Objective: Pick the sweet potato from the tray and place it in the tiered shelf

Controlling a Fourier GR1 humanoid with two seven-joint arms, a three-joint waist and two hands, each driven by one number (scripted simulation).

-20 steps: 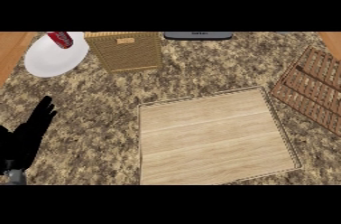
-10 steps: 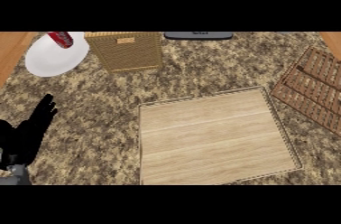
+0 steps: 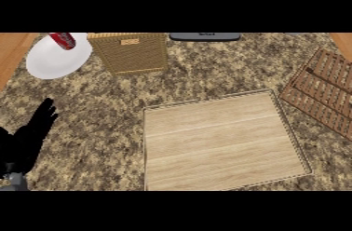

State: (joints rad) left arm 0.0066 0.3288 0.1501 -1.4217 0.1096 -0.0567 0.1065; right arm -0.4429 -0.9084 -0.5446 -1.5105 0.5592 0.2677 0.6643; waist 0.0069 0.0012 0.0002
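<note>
Currently, only the left robot hand (image 3: 27, 137) is seen, at the lower left edge of the frame, fingers straight and spread, holding nothing, over the speckled bench (image 3: 103, 113). A light wooden tray (image 3: 220, 141) lies at center-right; no sweet potato is seen on it or elsewhere. The brown slatted tiered shelf (image 3: 323, 92) sits at the right edge. At upper left, a white plate (image 3: 55, 60) carries a red can (image 3: 63, 40); just beside it stands a woven basket (image 3: 131, 53). A dark object (image 3: 205, 36) is cut by the top edge.

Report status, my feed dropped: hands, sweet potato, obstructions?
Left hand open, resting at left edge. Right hand out of view. Tray shows no sweet potato. Nothing blocking shelf.
</note>
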